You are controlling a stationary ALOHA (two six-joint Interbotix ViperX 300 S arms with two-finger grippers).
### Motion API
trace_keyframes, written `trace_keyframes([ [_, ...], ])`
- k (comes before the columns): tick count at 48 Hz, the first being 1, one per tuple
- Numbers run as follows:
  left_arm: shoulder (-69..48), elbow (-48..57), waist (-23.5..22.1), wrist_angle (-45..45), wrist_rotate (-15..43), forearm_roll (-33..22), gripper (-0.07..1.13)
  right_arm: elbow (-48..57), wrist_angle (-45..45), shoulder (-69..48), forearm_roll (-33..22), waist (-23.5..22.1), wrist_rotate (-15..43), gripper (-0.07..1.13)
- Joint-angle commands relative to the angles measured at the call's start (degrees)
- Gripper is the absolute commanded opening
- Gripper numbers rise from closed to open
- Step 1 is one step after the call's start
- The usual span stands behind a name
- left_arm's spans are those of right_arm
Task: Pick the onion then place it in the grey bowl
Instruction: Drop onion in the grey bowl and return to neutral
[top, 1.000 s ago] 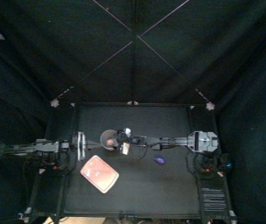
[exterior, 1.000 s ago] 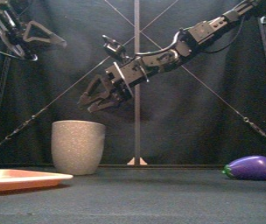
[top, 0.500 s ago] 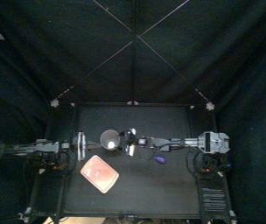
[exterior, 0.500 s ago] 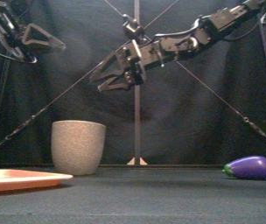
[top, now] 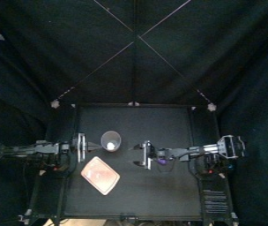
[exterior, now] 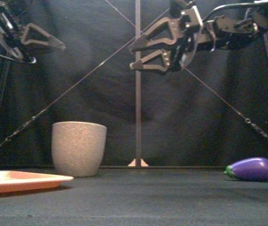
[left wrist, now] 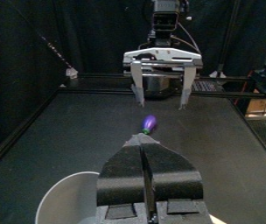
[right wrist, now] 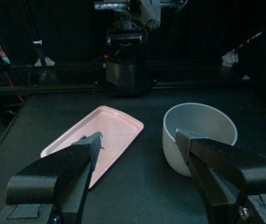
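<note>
Purple toy vegetable [exterior: 252, 169], an oval with a green end that looks more like an aubergine than the onion you were asked for, lies on the black table [exterior: 160, 205]. From above it sits at about 3 o'clock from the table's middle. Nothing touches it.

Your right gripper [exterior: 140, 55] hangs high over the table with its two jaws spread wide and nothing between them. From above it is just at 9 o'clock of the toy. Your left gripper [left wrist: 146, 149] rests raised at the table's 9 o'clock side, its jaws pressed together on nothing.

A tall grey speckled cup [exterior: 78, 147], the task's bowl, stands upright at about 10 o'clock from the middle, well apart from the toy. Inside it lies a whitish thing, the onion. A flat pink tray [top: 100, 175] lies bare at 8 o'clock.

As I judge it, the onion is already picked and placed in the cup. You have only to draw the right arm back, leaving the purple toy where it is.
</note>
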Motion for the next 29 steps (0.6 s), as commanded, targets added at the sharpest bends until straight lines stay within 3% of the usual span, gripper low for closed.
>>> trace_keyframes([
  [1,0.0,-0.4,0.2,-0.4,-0.1,-0.1,0.02,1.4,-1.7,-5.2,0.2,0.7,0.0,1.0],
  [29,0.0,-0.2,0.1,-0.5,0.0,0.0,0.02,8.3,-7.5,-12.2,0.2,1.0,0.0,1.0],
])
